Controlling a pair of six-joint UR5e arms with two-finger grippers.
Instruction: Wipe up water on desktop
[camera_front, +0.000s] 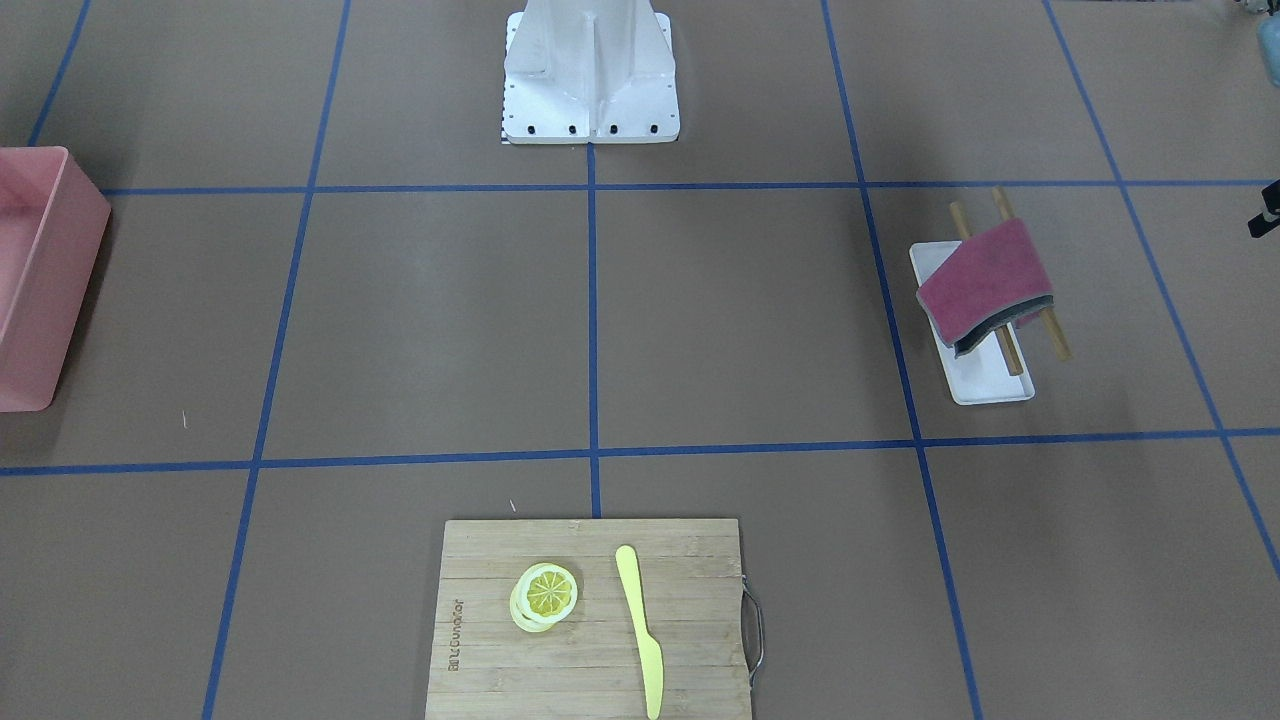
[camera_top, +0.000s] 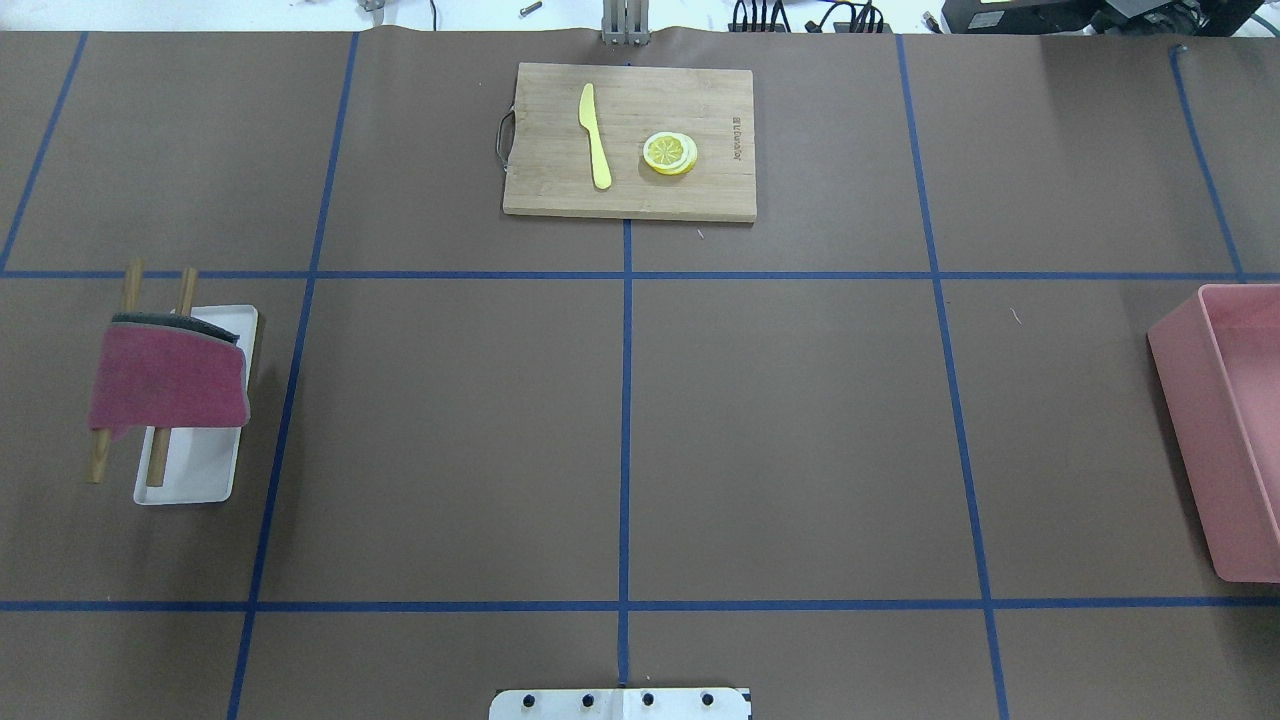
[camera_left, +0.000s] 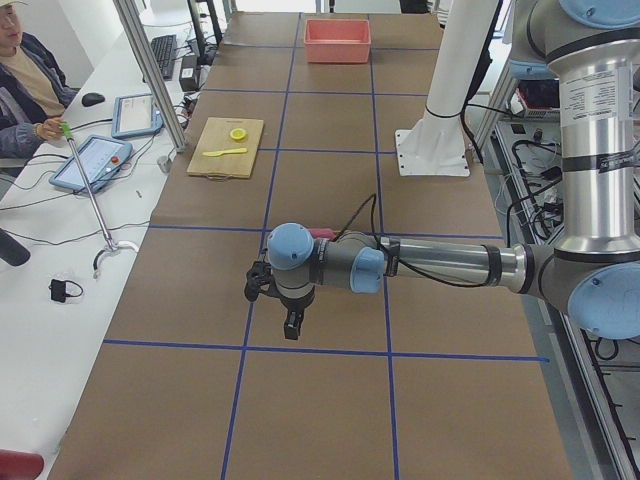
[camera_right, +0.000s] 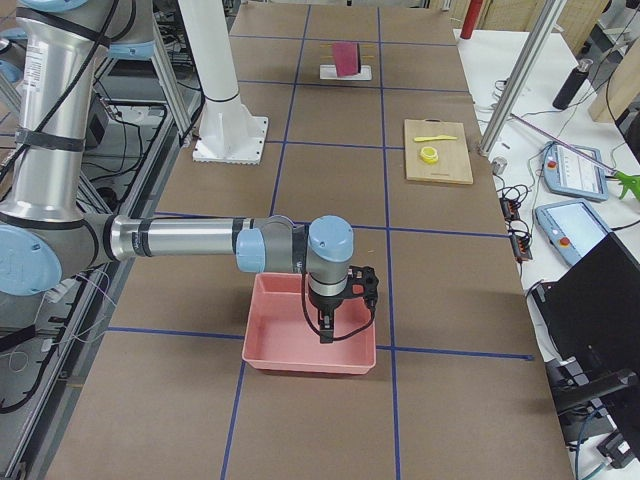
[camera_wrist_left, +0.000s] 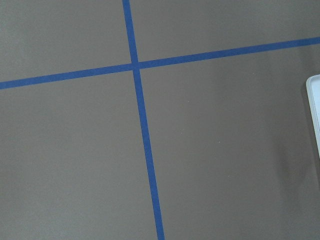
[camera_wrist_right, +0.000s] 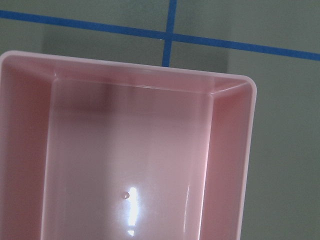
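Observation:
The desktop (camera_top: 800, 430) is a matte brown surface with a grid of blue tape; I can make out no water on it. A dark red cloth (camera_top: 168, 380) with a grey underside hangs over two wooden rods above a white tray (camera_top: 190, 470), also in the front view (camera_front: 985, 275). My left gripper (camera_left: 290, 325) shows only in the left side view, pointing down over bare desktop near the cloth; it is open. My right gripper (camera_right: 328, 325) shows only in the right side view, above the pink bin (camera_right: 300, 340); it is open.
A bamboo cutting board (camera_top: 690, 195) at the far middle holds a yellow knife (camera_top: 596, 150) and lemon slices (camera_top: 670, 153). The pink bin (camera_top: 1225, 400) stands at the right edge and fills the right wrist view (camera_wrist_right: 130, 165). The robot base (camera_front: 590, 110) stands at the near middle.

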